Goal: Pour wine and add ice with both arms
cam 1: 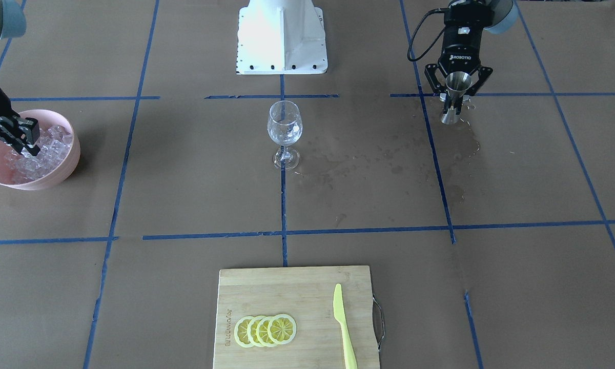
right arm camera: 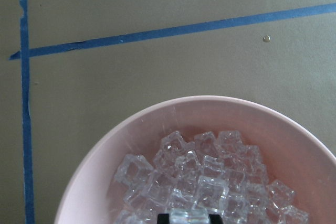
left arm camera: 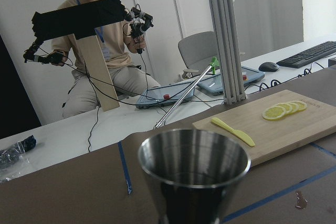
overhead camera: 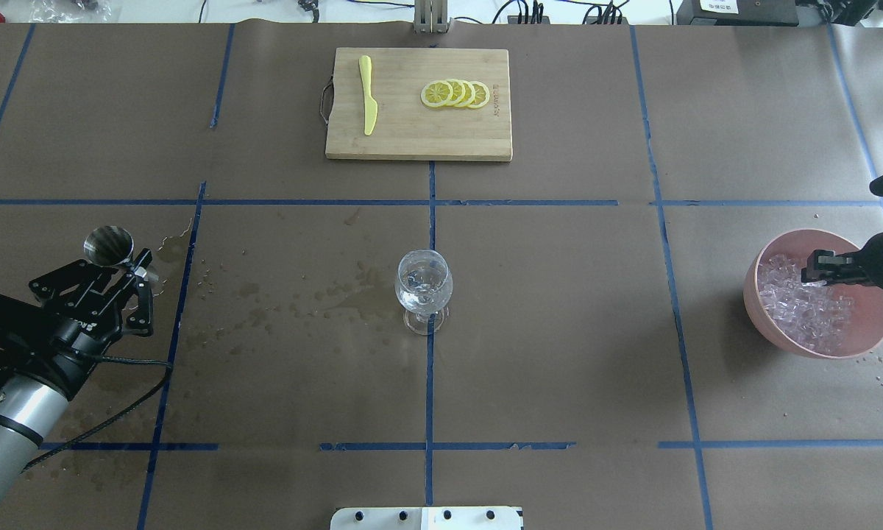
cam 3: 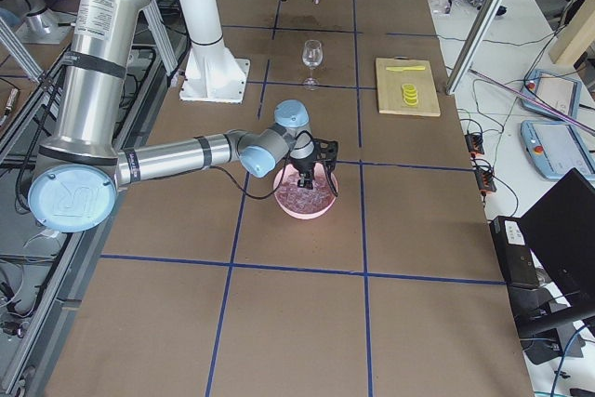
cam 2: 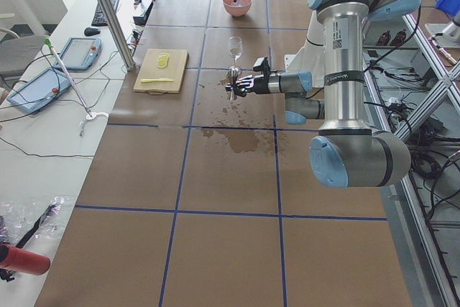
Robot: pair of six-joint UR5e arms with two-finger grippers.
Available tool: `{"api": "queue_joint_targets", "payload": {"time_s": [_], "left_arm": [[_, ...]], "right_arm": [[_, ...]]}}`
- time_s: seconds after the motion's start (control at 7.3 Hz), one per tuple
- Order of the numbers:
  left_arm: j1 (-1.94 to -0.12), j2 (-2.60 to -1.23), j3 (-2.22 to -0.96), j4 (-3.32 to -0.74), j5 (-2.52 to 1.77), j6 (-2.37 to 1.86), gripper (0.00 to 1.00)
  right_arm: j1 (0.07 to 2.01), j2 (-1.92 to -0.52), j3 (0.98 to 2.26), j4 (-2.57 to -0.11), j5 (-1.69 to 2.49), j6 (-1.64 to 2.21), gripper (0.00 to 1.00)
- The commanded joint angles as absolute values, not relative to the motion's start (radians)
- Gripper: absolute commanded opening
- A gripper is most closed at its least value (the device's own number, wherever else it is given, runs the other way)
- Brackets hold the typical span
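Steel jigger (left arm camera: 194, 171) looms closest in my left wrist view, clamped at its waist in my left jaws. My right jaws stand narrow, down in the pink bowl (right arm camera: 105, 150), with one cube of the heaped ice (right arm camera: 199, 182) between their tips. Outward from the left jaws, wine (cam 2: 241, 140) shows as dark wet marks on the brown paper of the bench (cam 1: 184, 179), trailing toward the wine glass (cam 1: 285, 128) at the centre. Blue tape (cam 1: 369, 230) grids the paper. At the far edge sits a cutting board (cam 1: 287, 292) with lemon slices (cam 1: 265, 330) and a yellow-green knife (cam 1: 344, 328). Beyond it are an aluminium post (left arm camera: 223, 35), a keyboard (left arm camera: 310, 54) and a seated operator (left arm camera: 100, 51).
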State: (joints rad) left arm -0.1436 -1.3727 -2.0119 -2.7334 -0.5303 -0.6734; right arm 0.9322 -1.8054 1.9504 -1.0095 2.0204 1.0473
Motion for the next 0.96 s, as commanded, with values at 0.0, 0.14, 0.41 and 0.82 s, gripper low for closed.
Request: {"api": "queue_joint_targets", "payload": {"time_s": [0.0,0.14,0.41,0.82], "left_arm": [[-0.144,-1.368,-1.974,-2.737,-0.541,-0.675,0.0],[-0.144,-1.362,-1.947,-2.737,-0.546,-0.781,0.0],[-0.144,-1.341,-1.852,-2.755,-0.539,-0.993,0.0],[-0.14,-1.341,-1.829,-2.764,-0.506,-1.101,0.0]], "right_arm": [[0.968,-1.799,2.017,-1.015,2.026,1.045,0.0],[0.976,-1.798,2.045,-1.015,2.029,1.046,0.0],[0.989,-1.778,2.091,-1.017,2.071,1.06,0.0],[0.996,-1.694,2.112,-1.016,2.105,1.153,0.0]]}}
